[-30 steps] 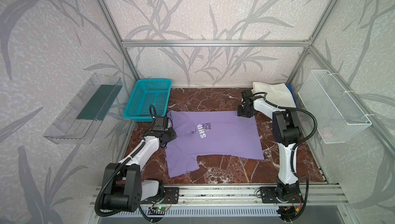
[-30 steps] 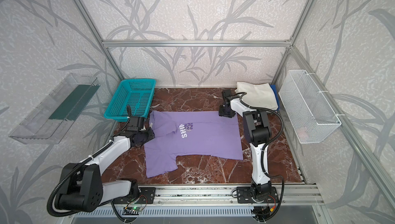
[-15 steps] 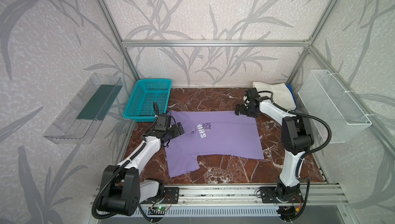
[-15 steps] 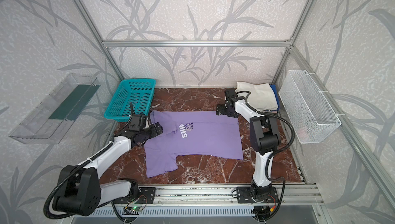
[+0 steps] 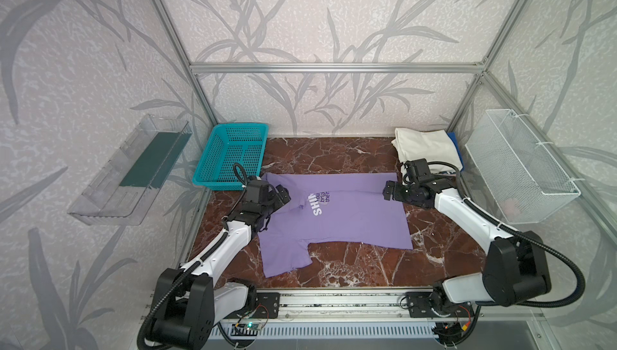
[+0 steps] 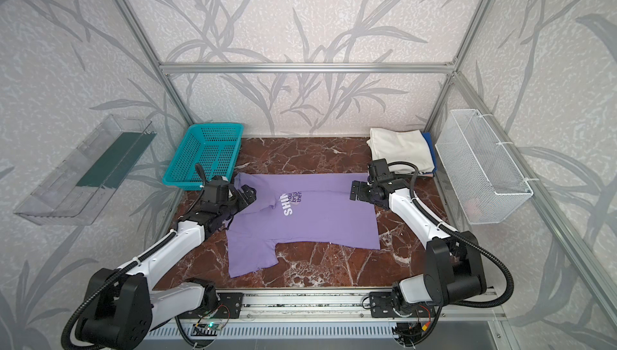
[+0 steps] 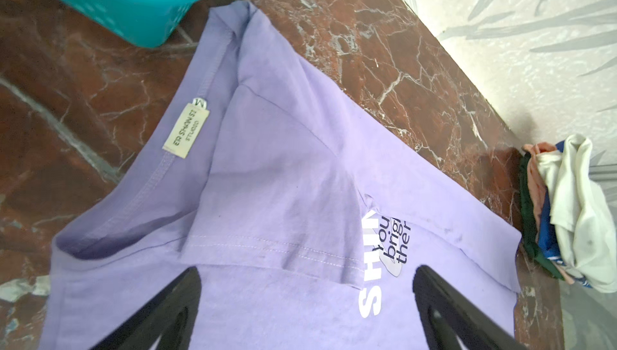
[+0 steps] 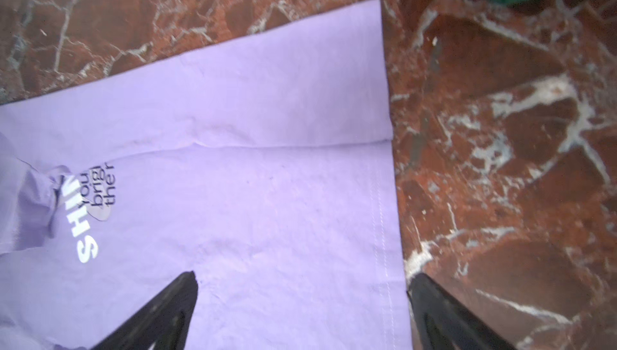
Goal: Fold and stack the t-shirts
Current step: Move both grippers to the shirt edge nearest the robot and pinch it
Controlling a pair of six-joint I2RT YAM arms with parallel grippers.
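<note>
A lavender t-shirt (image 5: 340,221) (image 6: 310,224) with white and dark lettering lies flat on the marble table, its far strip and sleeve folded over onto the body. My left gripper (image 5: 282,194) (image 6: 248,194) hovers open over the collar end; in the left wrist view it (image 7: 305,271) spans the folded sleeve hem of the t-shirt (image 7: 267,164). My right gripper (image 5: 389,191) (image 6: 355,191) is open over the hem end; in the right wrist view it (image 8: 303,276) straddles the t-shirt's (image 8: 233,198) hem edge. A stack of folded t-shirts, cream-white on top (image 5: 425,149) (image 6: 400,148) (image 7: 574,211), sits at the back right.
A teal lattice basket (image 5: 230,158) (image 6: 203,154) stands at the back left, close to the shirt's collar corner. A white wire basket (image 5: 521,171) hangs on the right wall and a clear tray (image 5: 130,168) on the left wall. Bare marble (image 5: 350,265) lies in front of the shirt.
Both grippers have opened and let go of the shirt's folded-over far strip. The right gripper has drawn nearer along the hem as its elbow swung out to the right.
</note>
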